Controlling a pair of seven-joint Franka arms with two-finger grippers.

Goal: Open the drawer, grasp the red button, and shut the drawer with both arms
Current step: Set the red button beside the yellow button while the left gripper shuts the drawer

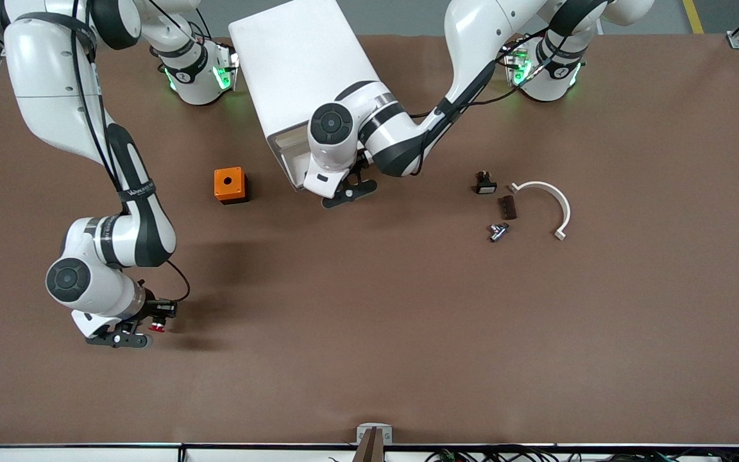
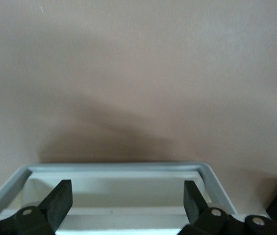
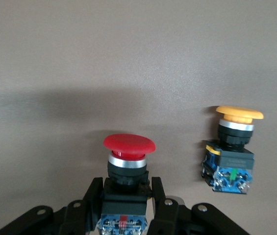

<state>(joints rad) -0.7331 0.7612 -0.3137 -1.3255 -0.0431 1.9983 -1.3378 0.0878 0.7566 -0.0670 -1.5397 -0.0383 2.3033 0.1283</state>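
My right gripper (image 1: 151, 324) (image 3: 127, 188) is shut on the black body of the button (image 3: 128, 152), whose red cap (image 1: 156, 327) points away from the wrist. It is low over the brown table toward the right arm's end. The white drawer cabinet (image 1: 299, 77) stands between the arms' bases, its drawer (image 1: 287, 154) pulled partly out. My left gripper (image 1: 349, 192) (image 2: 128, 196) is at the drawer's front, open, with its fingers (image 2: 60, 198) just over the drawer's rim (image 2: 113, 167) and nothing between them.
An orange-capped button (image 3: 234, 147) lies on the table beside the held one. An orange box with a hole (image 1: 229, 185) stands beside the cabinet. Toward the left arm's end lie a small black part (image 1: 485, 184), a dark strip (image 1: 507, 206), a metal piece (image 1: 498, 231) and a white arc (image 1: 552, 202).
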